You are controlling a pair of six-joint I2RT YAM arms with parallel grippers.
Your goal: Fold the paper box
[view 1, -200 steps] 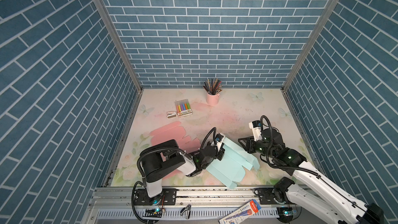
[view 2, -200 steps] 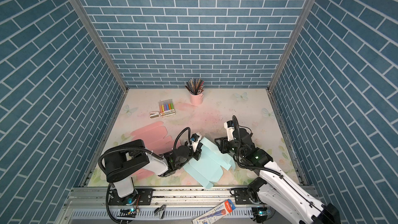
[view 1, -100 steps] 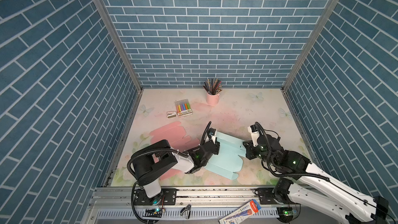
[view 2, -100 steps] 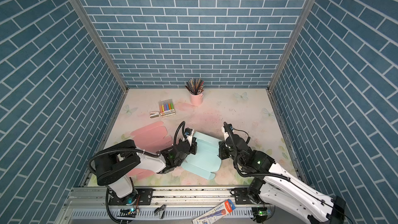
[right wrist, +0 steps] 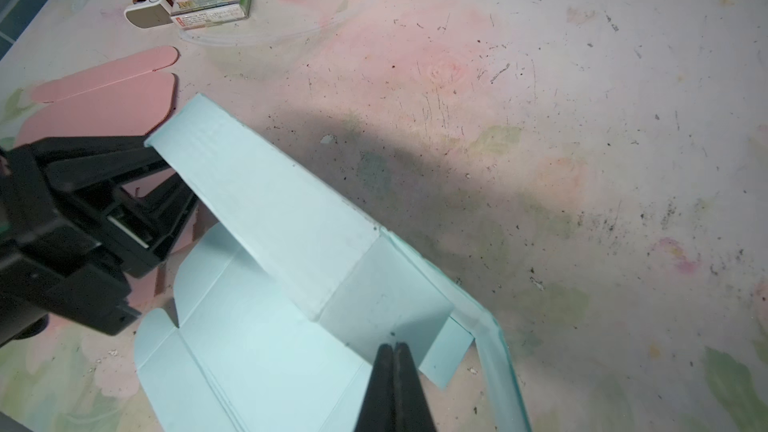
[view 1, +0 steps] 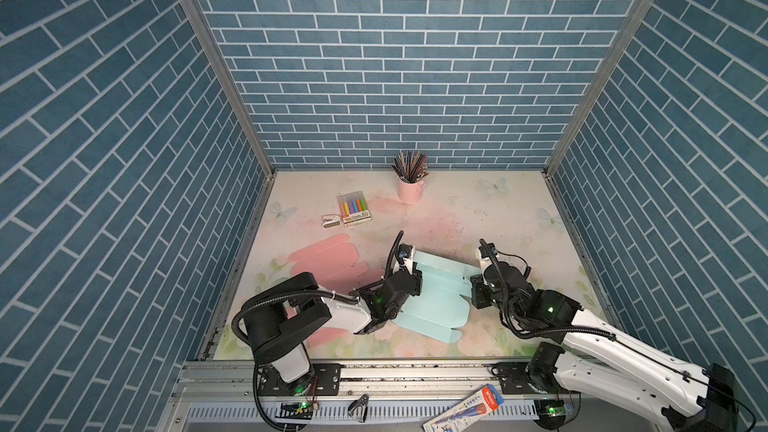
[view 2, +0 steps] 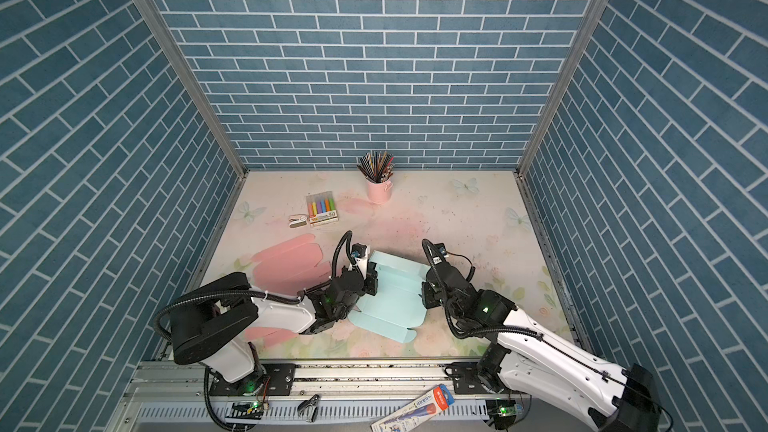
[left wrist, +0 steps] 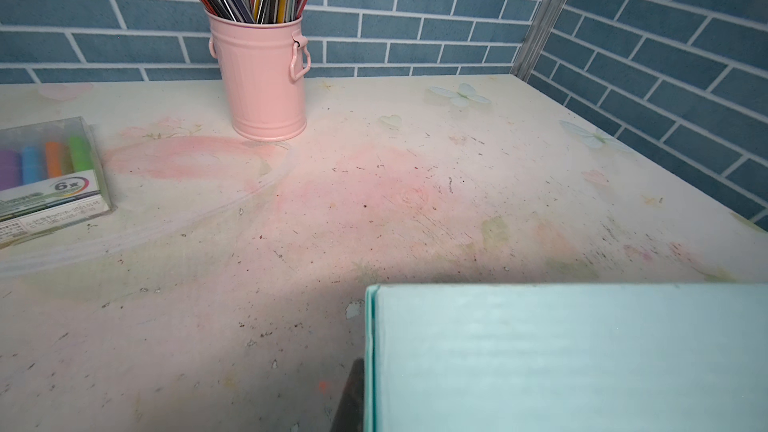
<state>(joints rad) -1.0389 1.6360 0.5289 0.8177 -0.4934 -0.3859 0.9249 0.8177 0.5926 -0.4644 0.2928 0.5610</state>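
Paper box point(view 1: 436, 309) light teal; flat card point(view 1: 328, 261) pink; cup point(view 1: 409, 191) pink; walls point(view 1: 374, 76) blue brick pattern.

One light-blue paper box point(view 1: 436, 305) at 6 o'clock on the table point(view 1: 478, 209). Pink cardboard point(view 1: 328, 261) at 8 o'clock: one sheet or two, I cannot tell. One pencil cup point(view 1: 409, 189) at 12 o'clock. One marker pack point(view 1: 354, 209) and one small white case point(view 1: 331, 221) at 11 o'clock.
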